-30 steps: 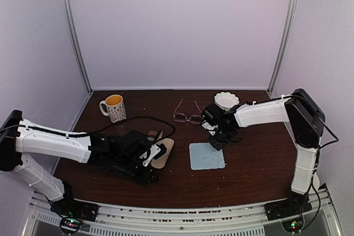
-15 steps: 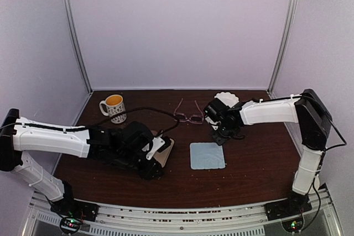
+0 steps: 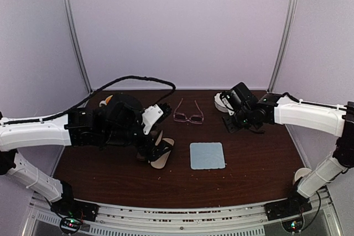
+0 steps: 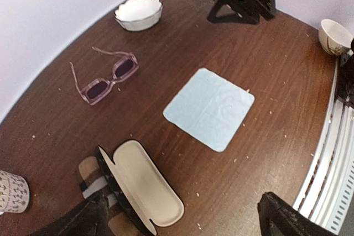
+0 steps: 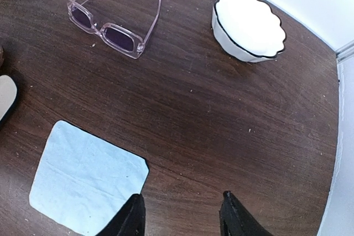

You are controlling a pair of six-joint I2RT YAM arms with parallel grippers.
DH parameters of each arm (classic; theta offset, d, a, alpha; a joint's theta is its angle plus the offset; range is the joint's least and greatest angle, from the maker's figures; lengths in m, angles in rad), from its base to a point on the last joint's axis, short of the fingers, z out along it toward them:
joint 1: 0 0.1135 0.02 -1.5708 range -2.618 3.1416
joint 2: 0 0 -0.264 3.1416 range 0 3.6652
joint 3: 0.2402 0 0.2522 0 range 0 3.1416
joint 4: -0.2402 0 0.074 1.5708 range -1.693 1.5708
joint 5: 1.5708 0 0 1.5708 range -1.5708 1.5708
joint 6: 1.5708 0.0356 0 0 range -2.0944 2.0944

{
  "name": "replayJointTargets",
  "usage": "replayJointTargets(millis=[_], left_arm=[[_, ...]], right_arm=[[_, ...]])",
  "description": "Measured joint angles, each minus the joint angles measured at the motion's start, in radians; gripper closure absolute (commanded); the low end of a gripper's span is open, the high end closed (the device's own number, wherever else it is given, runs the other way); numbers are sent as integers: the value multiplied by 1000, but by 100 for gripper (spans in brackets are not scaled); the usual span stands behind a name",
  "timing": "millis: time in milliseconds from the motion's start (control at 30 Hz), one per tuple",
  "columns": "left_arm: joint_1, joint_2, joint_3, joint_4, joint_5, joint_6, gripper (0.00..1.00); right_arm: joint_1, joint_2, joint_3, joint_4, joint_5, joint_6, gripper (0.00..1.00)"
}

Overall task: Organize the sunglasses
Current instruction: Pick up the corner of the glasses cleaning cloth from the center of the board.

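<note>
The sunglasses [image 3: 188, 116] with the thin pink frame lie open on the brown table, arms pointing back; they also show in the left wrist view [image 4: 108, 78] and the right wrist view [image 5: 113, 23]. An open black case with a cream lining [image 4: 146, 183] rests against a tan striped case [image 4: 88, 175], left of the blue cloth. My left gripper [image 3: 149, 148] hangs above these cases, open wide and empty [image 4: 182, 225]. My right gripper [image 3: 233, 122] hovers right of the glasses, open and empty [image 5: 182, 219], over bare wood.
A light blue cloth [image 3: 207, 156] lies flat mid-table. A white scalloped bowl [image 5: 249, 26] stands at the back, beside my right gripper. A patterned mug [image 4: 11, 192] is at the back left, mostly hidden behind my left arm. A small bowl [image 4: 334, 36] sits near the front right edge.
My left arm rose from the cases and its jaws opened wide. My right gripper pulled back from the cloth's corner toward the bowl and opened.
</note>
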Motion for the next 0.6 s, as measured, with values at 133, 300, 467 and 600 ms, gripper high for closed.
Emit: replayJointTargets(millis=[133,300,467,600], left_arm=[[0,3,14,72,-61,59,2],[0,71,19,151,-98,144,5],[0,160,24,160,-42,227,11],[-2,209,24,174,40,294,16]], right_arm=[[16,-83,-54,5,17,47,51],[27,-204,-129,8,34,127,48],[34,-363,-235,33,38,234,40],[35,-465,-319,64,29,309,31]])
